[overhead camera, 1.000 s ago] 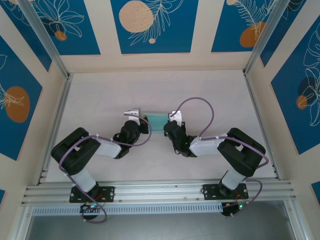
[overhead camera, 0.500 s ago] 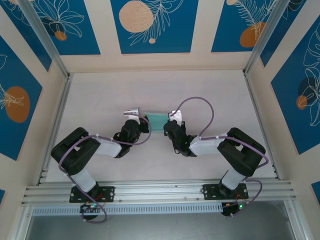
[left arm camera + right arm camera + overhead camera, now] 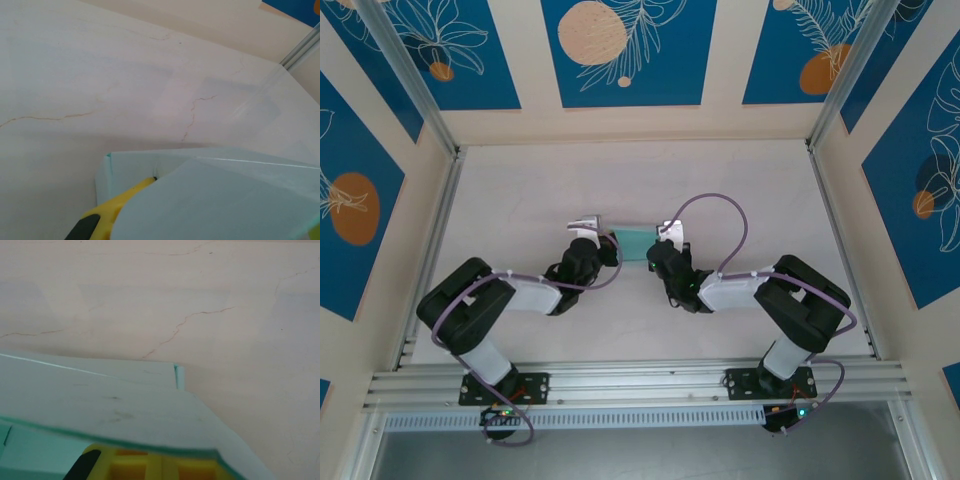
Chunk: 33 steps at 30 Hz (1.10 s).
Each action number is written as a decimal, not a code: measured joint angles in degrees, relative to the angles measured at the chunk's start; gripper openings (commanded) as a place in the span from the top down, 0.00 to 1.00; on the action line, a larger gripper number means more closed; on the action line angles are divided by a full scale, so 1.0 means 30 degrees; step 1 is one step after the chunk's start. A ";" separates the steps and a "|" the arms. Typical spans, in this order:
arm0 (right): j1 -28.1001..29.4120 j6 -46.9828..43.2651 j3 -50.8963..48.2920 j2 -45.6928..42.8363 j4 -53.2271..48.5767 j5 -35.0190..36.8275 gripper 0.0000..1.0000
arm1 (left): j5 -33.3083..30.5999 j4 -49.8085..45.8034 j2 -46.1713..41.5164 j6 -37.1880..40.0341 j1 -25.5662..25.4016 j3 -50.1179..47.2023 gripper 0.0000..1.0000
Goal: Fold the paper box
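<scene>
My left hand (image 3: 606, 241) is closed narrow, pinched on the left end of the paper box (image 3: 633, 242). Its yellow finger (image 3: 116, 206) lies under a pale blue flap. My right hand (image 3: 657, 251) is closed the same way on the right end, with a flap lying over its yellow finger (image 3: 150, 466). The box sits mid-counter (image 3: 620, 170) between both hands, its long axis running left to right. One corner wall stands upright in each wrist view. The counter is pale with hairline veins.

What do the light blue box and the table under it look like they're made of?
The paper box looks like thin matte pale-blue card: crisp creases, thin cut edges. The table looks smooth and pale with fine brown veins, marble-look, perhaps laminate or print.
</scene>
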 measured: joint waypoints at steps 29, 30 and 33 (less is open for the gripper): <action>0.0080 0.0299 -0.0124 0.0510 -0.0517 -0.1319 1.00 | 0.0670 0.0663 0.0670 0.0299 -0.0138 -0.1894 0.79; 0.0109 0.0372 -0.0175 0.0525 -0.0517 -0.1319 1.00 | 0.0699 0.0794 0.0699 0.0357 -0.0160 -0.1938 0.74; 0.0270 0.0503 -0.0291 0.0539 -0.0503 -0.1311 1.00 | 0.0896 0.1253 0.0721 0.0590 -0.0262 -0.2091 0.58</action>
